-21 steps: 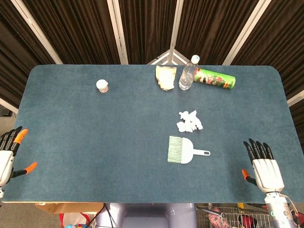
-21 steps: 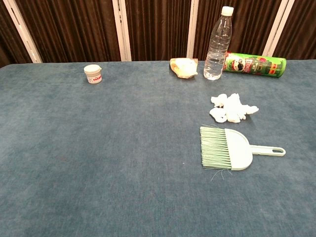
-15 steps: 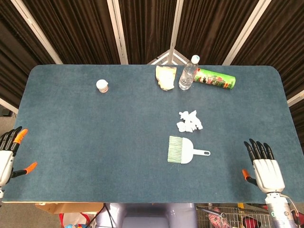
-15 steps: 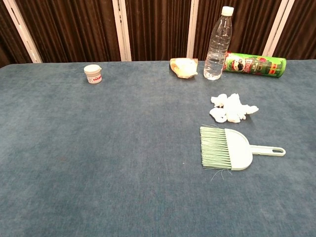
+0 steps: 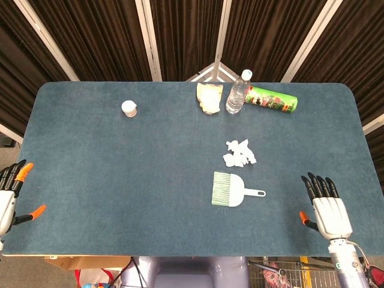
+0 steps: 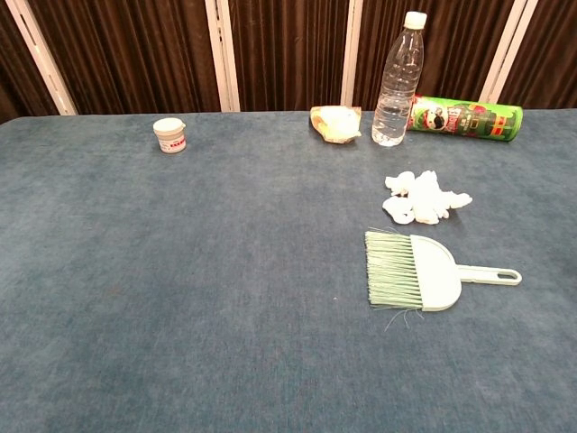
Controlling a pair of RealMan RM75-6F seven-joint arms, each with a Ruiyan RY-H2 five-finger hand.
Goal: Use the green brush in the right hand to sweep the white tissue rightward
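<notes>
Two robot hands hover over the near edge of the tabletop [image 5: 90, 156], and neither holds anything: the right robot hand [image 5: 327, 207] is held flat at about 4 o'clock in the head view with its fingers stretched out and a little apart, pointing toward 12, and the left robot hand [image 5: 9, 195] is at about 8 o'clock, half off the edge, fingers likewise spread. Neither shows in the chest view. The brush [image 5: 231, 190] lies untouched near the middle, slightly toward 5 o'clock, its green bristles fanned toward 9 and its thin handle pointing toward 3, straight at the right robot hand; that lie suits a grasp from that side, since the handle is the nearest part. The two are well apart, so I judge the step in hand to be the reach for the handle, with the sweep itself not begun. The tissue [image 5: 240, 153], a loose crumpled heap, sits just beyond the brush at its 12 o'clock, close to it but not touching. Because the bristles lie left of the heap's far side, a rightward stroke would need the brush lifted and set down on the tissue's 9 o'clock side first. Along the far edge stand a bottle [image 5: 237, 93], a lying green can [image 5: 271, 100] at its 3 o'clock, a pale packet [image 5: 209, 98] at its 9 o'clock, and a small jar [image 5: 129, 108] farther toward 9, all clear of the sweep path.
</notes>
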